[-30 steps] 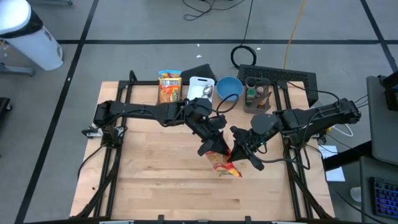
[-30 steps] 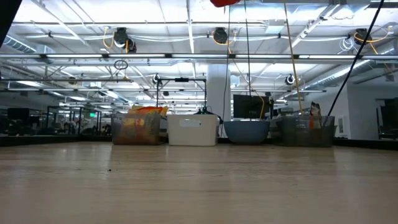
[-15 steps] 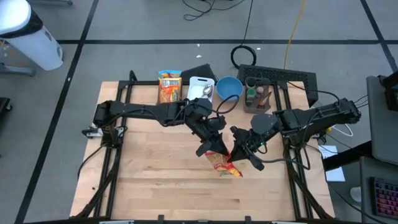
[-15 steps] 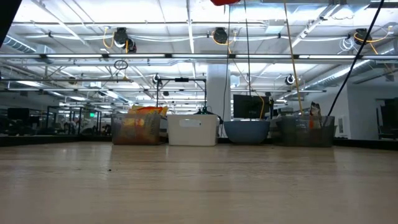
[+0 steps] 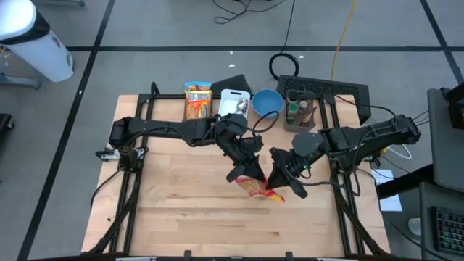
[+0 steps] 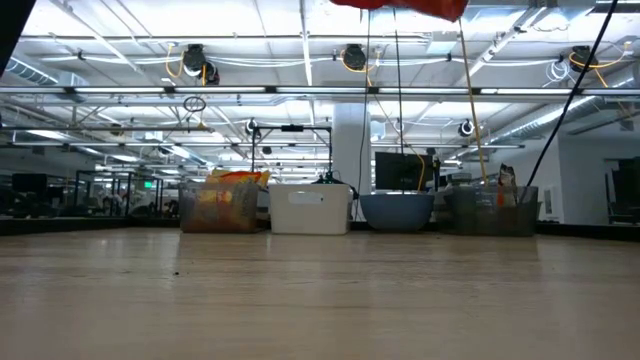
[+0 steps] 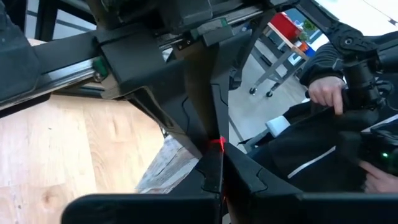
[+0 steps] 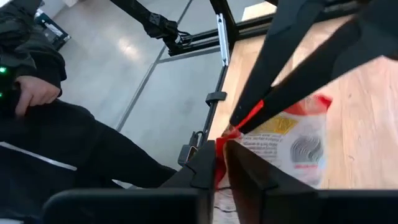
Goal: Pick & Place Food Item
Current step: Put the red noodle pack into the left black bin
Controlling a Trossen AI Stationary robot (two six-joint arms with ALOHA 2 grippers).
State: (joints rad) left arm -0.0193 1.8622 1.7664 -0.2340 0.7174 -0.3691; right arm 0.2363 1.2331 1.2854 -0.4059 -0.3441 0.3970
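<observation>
The wooden bench (image 6: 320, 300) fills the lower half. At its far edge stand four things in a row: a colourful snack bag (image 6: 222, 202) at 9 o'clock, a white box (image 6: 308, 210), a blue bowl (image 6: 397, 211), and a dark basket (image 6: 491, 210) at 3 o'clock. A red packet edge (image 6: 400, 6) shows at 12 o'clock.

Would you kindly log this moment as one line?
stage: handover mid-air | left pincer: shut on snack bag | right pincer: starting to release same bag | bag: off table
</observation>
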